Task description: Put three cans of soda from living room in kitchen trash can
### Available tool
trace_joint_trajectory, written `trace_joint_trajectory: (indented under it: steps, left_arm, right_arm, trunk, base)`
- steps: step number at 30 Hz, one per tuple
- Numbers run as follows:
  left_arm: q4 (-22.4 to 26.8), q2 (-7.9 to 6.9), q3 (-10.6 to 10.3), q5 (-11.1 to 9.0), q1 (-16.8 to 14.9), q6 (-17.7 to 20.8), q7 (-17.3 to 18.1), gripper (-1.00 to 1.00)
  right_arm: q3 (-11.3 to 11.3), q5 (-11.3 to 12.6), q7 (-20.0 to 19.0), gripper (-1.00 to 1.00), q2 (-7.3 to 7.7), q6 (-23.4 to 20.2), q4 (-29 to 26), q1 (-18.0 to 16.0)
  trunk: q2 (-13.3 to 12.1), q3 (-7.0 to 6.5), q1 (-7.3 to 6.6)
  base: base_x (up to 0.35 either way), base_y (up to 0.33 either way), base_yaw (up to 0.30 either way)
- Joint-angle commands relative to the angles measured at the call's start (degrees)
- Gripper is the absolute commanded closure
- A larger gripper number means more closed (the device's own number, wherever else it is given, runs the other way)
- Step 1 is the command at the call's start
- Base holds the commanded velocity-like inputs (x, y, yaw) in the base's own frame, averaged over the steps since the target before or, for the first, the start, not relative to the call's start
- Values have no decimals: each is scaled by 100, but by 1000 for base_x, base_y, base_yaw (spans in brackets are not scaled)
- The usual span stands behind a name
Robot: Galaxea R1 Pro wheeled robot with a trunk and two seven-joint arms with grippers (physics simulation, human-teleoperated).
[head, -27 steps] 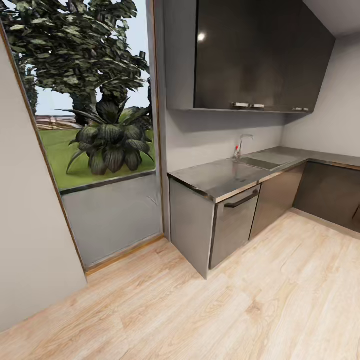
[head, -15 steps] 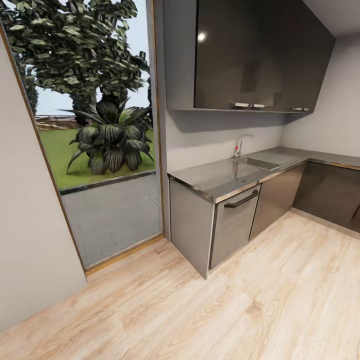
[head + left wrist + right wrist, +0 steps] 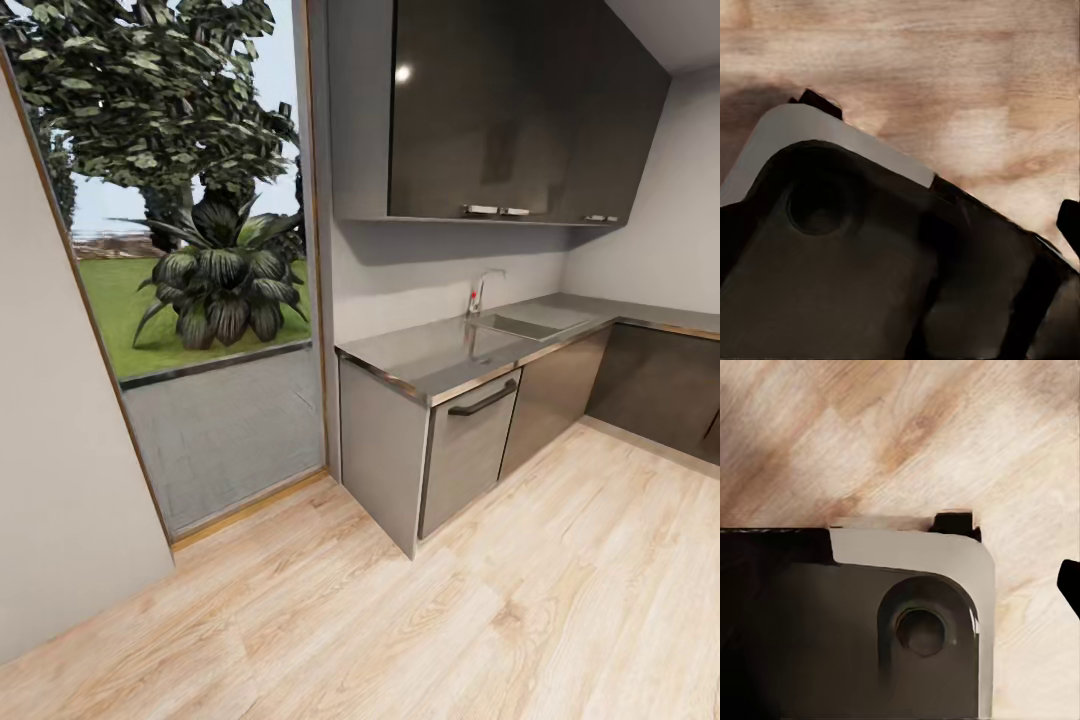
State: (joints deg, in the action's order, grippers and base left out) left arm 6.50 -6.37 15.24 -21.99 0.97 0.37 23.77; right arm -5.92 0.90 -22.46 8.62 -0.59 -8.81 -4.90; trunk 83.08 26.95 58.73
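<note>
Kitchen (image 3: pixel 520 330): steel worktop (image 3: pixel 450 352), sink (image 3: pixel 522 325) basin bare; both grippers' spread or closure cannot tell

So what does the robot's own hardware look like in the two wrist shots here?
Mostly dark bodywork. In the left wrist view a black rounded housing with a round recess is edged by a pale grey panel. The right wrist view shows a similar black housing with a round socket and a pale grey rounded-corner panel. Behind both lies pale wood floor. The tools' fingers cannot be made out clearly.
</note>
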Motion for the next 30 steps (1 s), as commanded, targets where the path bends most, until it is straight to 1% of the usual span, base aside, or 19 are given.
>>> trace_joint_trajectory:
  steps: [1, 3, 5, 6, 7, 12, 17, 30]
  left_arm:
    - [3654, -153, 166, -383, -2, -16, 2502, -100]
    - [3709, -160, 197, -427, -1, -42, 2575, -100]
    - [3742, -165, 220, -453, -1, -90, 2618, -100]
    - [3790, -179, 261, -481, -1, -348, 2686, -100]
    - [3778, -198, 269, -486, -1, -402, 2694, -100]
    - [3765, -249, 274, -490, -1, -447, 2706, -100]
    - [3763, -264, 270, -484, -1, -457, 2704, -100]
    - [3756, -267, 269, -482, -1, -459, 2711, -100]
  right_arm:
    - [-388, 5, -1525, -100, 187, 3, -2366, -391]
    - [-652, 2, -1553, -100, 222, 11, -2440, -396]
    - [-843, -7, -1572, -100, 243, 20, -2485, -400]
    - [-1098, -30, -1595, -100, 271, 32, -2542, -400]
    - [-1144, -33, -1604, -100, 275, 32, -2553, -399]
    - [-1182, -37, -1612, -100, 279, 28, -2555, -398]
    - [-1190, -37, -1634, -100, 280, 11, -2555, -398]
    - [-1200, -27, -1665, -100, 289, -11, -2557, -398]
  trunk:
    - [0, -2, 0]
    - [0, -2, 0]
    - [0, -2, 0]
    - [0, -2, 0]
    - [0, -2, 0]
    - [0, -2, 0]
    - [0, -5, 0]
    - [0, -43, 0]
  base:
    - [0, 0, 0]
    - [0, 0, 0]
    - [0, 0, 0]
    - [0, 0, 0]
    - [0, 0, 0]
    - [1, 0, 0]
    - [45, 0, -59]
    - [15, 0, -233]
